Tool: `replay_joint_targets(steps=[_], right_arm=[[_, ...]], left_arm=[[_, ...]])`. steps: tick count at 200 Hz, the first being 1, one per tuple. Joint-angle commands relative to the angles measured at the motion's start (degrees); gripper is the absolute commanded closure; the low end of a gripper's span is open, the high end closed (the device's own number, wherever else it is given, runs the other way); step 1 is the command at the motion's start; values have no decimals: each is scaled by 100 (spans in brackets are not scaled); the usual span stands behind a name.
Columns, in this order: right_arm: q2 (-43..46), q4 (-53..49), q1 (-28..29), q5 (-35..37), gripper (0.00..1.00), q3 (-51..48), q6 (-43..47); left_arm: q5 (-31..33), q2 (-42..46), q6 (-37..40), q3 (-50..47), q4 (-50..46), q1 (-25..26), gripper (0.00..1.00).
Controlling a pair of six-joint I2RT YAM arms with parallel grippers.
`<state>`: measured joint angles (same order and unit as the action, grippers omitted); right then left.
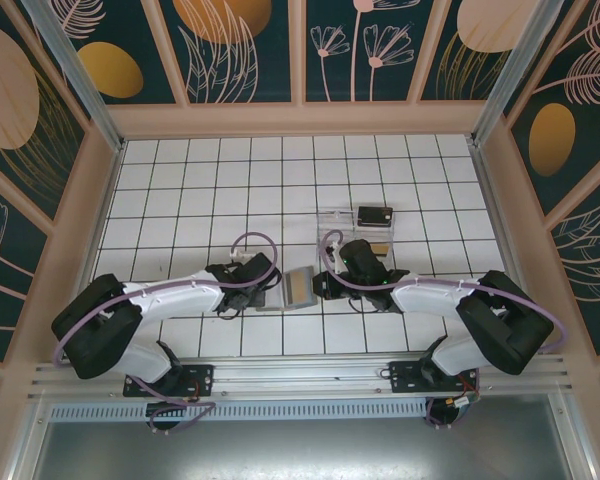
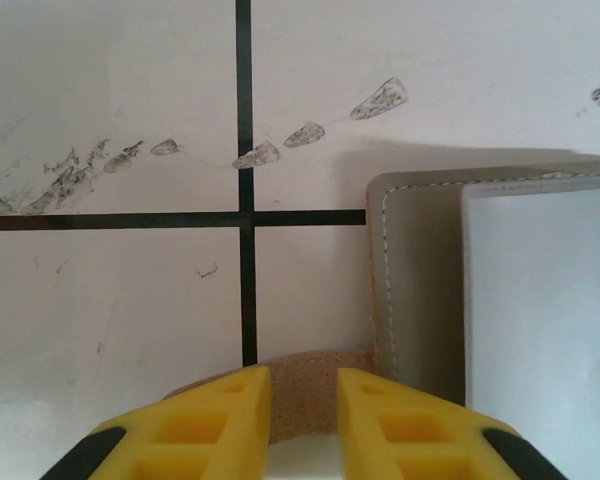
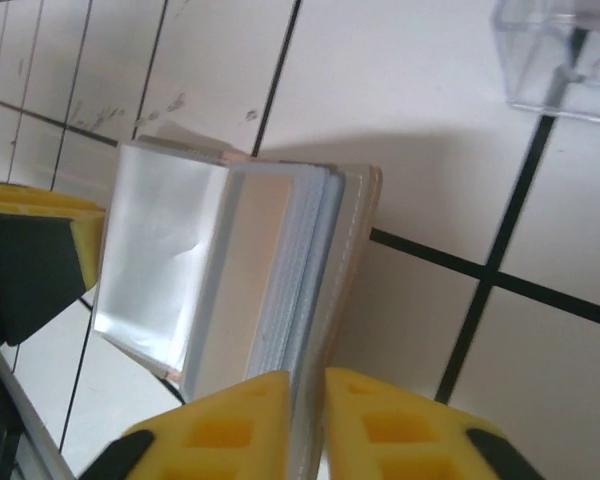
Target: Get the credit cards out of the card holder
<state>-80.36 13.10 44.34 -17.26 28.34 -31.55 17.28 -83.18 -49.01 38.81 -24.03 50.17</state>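
Observation:
The card holder (image 1: 298, 290) lies open on the tiles between my two grippers. Its grey cover (image 2: 420, 290) and shiny clear sleeves fill the right of the left wrist view. My left gripper (image 2: 305, 400) hangs over the tan strap tab (image 2: 305, 385) with a narrow gap between its jaws; whether it pinches the tab I cannot tell. My right gripper (image 3: 308, 400) is slightly open at the holder's (image 3: 280, 270) right cover edge and sleeve stack. A dark credit card (image 1: 375, 214) and a tan one (image 1: 377, 246) lie in the clear tray. My grippers show at left (image 1: 272, 288) and right (image 1: 322, 285).
The clear plastic tray (image 1: 342, 222) stands just behind the right gripper, and its corner (image 3: 560, 50) shows in the right wrist view. A yellow finger of the left gripper (image 3: 40, 230) sits beside the holder's far side. Scuff marks (image 2: 70, 175) streak the tile.

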Motion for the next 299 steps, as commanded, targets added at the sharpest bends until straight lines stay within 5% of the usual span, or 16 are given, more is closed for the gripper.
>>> replay_joint_targets(steps=[1,75,102,122,153,222,299], right_arm=[[326,-210,59,519,79,-22,96],[359,-458,219,615,78,281,180],[23,-417,244,648,77,356,117],[-120,-472,267,648,78,377,101],[101,-659,655,787,79,226,213],[1021,-765,1152,1127,79,-603,-212],[252,-486,1359,1210,81,-602,-201]], left_arm=[[196,-50,63,-109,171,-24,81],[298,-217,216,65,241,-25,82],[345,-125,273,148,141,-22,76],[262,-5,375,353,54,-23,61],[245,141,708,904,-3,-45,56],[202,-849,1068,1914,417,-279,71],[-106,-1705,1042,1606,613,-419,83]])
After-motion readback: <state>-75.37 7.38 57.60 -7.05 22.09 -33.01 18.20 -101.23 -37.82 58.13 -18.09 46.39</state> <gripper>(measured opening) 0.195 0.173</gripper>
